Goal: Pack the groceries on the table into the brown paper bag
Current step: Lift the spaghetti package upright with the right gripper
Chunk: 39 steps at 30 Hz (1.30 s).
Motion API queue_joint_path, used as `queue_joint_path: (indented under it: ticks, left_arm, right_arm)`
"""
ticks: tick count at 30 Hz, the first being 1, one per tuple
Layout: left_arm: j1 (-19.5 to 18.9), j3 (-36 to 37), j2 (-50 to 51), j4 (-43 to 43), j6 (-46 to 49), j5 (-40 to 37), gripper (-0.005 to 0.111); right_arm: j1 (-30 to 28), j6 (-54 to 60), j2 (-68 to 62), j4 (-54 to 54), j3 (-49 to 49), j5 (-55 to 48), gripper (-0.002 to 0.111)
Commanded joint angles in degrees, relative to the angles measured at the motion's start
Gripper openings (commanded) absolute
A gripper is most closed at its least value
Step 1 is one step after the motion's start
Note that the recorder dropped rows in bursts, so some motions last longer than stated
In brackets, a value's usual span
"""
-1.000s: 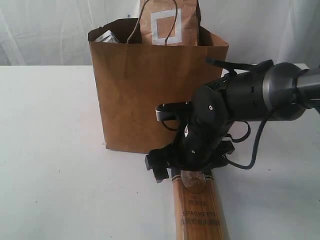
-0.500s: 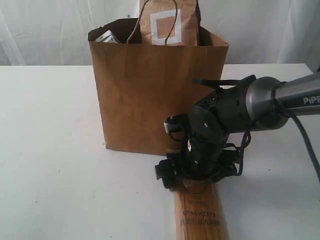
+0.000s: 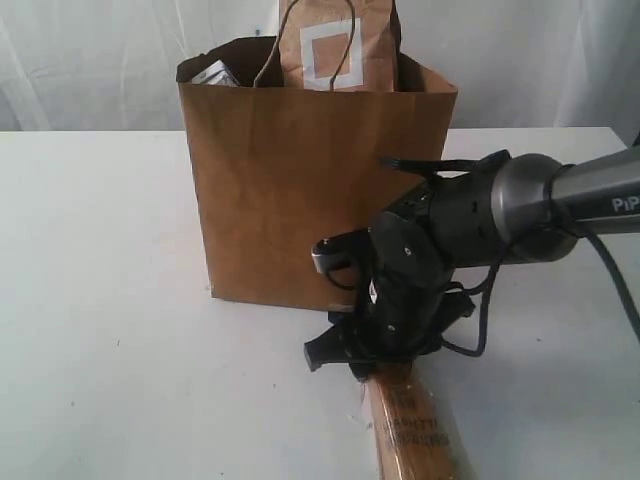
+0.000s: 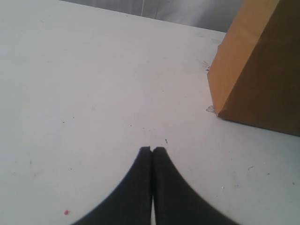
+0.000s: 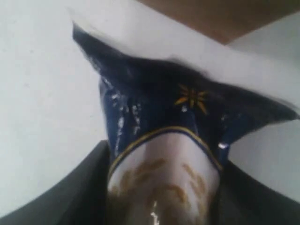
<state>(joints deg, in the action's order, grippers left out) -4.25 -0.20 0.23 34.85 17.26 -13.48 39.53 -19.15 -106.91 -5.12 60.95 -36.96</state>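
The brown paper bag (image 3: 310, 190) stands upright on the white table (image 3: 100, 300), with the brown pouch (image 3: 335, 45) sticking out of its top. In front of the bag lies the spaghetti packet (image 3: 415, 430), its far end under my right gripper (image 3: 375, 365). In the right wrist view the packet's dark blue end (image 5: 164, 117) sits between the dark fingers (image 5: 79, 187), which press on both its sides. My left gripper (image 4: 152, 150) hovers shut and empty over bare table, with a lower corner of the bag (image 4: 262, 70) ahead of it.
A grey item (image 3: 212, 72) peeks over the bag's far left rim. The bag's twisted handle (image 3: 300, 40) arches in front of the pouch. A pale curtain hangs behind the table.
My right gripper has come down over the spaghetti packet's far end and closed on it. The packet has swung slightly askew. The left gripper has not moved.
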Motion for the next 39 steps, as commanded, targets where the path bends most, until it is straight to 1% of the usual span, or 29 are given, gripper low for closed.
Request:
queue_joint_path:
  ticks: [1, 2, 4, 14, 21, 24, 27, 32, 33, 35, 36, 37, 39]
  left_arm:
    - [0.3, 0.2, -0.2, 0.9, -0.4, 0.0, 0.000]
    - [0.3, 0.2, -0.2, 0.9, -0.4, 0.0, 0.000]
    - [0.3, 0.2, -0.2, 0.9, -0.4, 0.0, 0.000]
    - [0.3, 0.2, -0.2, 0.9, -0.4, 0.0, 0.000]
    - [0.3, 0.2, -0.2, 0.9, -0.4, 0.0, 0.000]
    - [0.3, 0.2, -0.2, 0.9, -0.4, 0.0, 0.000]
    - [0.3, 0.2, -0.2, 0.9, -0.4, 0.0, 0.000]
    - [0.3, 0.2, -0.2, 0.9, -0.4, 0.0, 0.000]
    - [0.3, 0.2, -0.2, 0.9, -0.4, 0.0, 0.000]
    - [0.3, 0.2, -0.2, 0.9, -0.4, 0.0, 0.000]
    - [0.3, 0.2, -0.2, 0.9, -0.4, 0.0, 0.000]
    - [0.3, 0.2, -0.2, 0.9, -0.4, 0.0, 0.000]
    - [0.3, 0.2, -0.2, 0.9, -0.4, 0.0, 0.000]
  right_arm:
    - [0.0, 7.7, 9.1, 5.1, -0.4, -1.5, 0.000]
    - [0.0, 8.2, 11.0, 6.0, -0.4, -1.3, 0.000]
    - [0.0, 10.5, 18.6, 7.0, -0.4, -1.0, 0.000]
    - [0.0, 11.6, 45.1, 7.0, -0.4, -3.6, 0.000]
    - [0.0, 11.9, 61.8, 6.9, -0.1, -0.8, 0.000]
    - [0.0, 11.9, 67.2, 6.1, -0.1, 7.9, 0.000]
    - [0.0, 11.9, 69.6, 3.0, -0.1, 18.9, 0.000]
    - [0.0, 12.2, 66.9, 0.4, -0.1, 41.8, 0.000]
    - [0.0, 14.0, 65.4, 0.4, -0.1, 46.6, 0.000]
    - [-0.2, 22.5, 61.3, 0.4, -0.1, 54.9, 0.000]
    - [-0.4, 28.0, 58.7, 2.1, -0.1, 59.2, 0.000]
    - [-0.7, 33.9, 55.9, 5.5, -0.1, 63.8, 0.000]
    - [-0.9, 44.9, 50.6, 15.8, 0.3, 72.9, 0.000]
